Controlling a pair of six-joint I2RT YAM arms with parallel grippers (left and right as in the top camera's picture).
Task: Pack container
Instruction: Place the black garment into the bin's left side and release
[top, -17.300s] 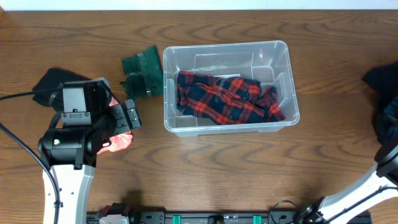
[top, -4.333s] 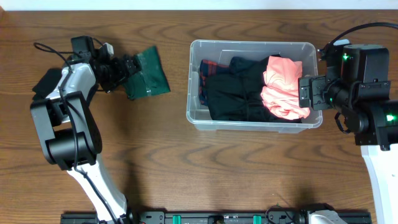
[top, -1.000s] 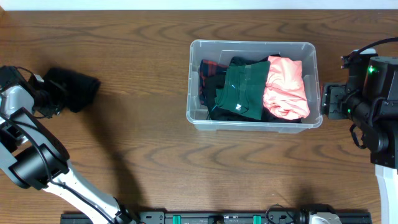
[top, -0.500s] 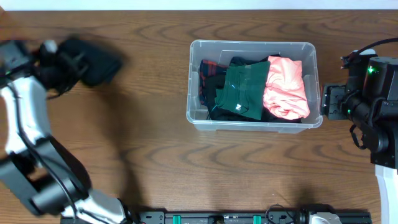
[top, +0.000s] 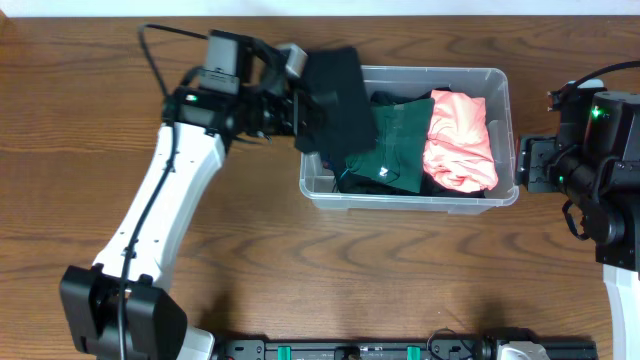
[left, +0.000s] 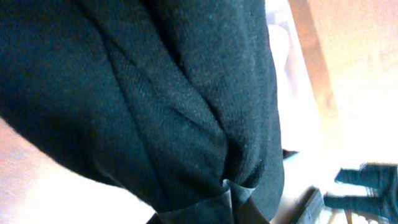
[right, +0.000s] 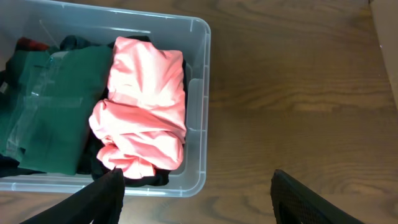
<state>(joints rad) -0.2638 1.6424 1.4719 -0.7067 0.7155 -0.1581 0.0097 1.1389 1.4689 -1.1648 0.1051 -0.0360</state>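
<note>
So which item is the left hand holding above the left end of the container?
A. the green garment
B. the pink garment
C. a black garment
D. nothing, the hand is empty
C: the left hand grips a black garment over the left end of the container, while the green garment and the pink garment lie inside it.

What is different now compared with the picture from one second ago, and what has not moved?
The left gripper, shut on the black garment, has swung from the table's far left side to the right. The garment now hangs over the left end of the container. Unchanged: the green garment and pink garment inside, the container's place, and the open right gripper beside its right end.
</note>
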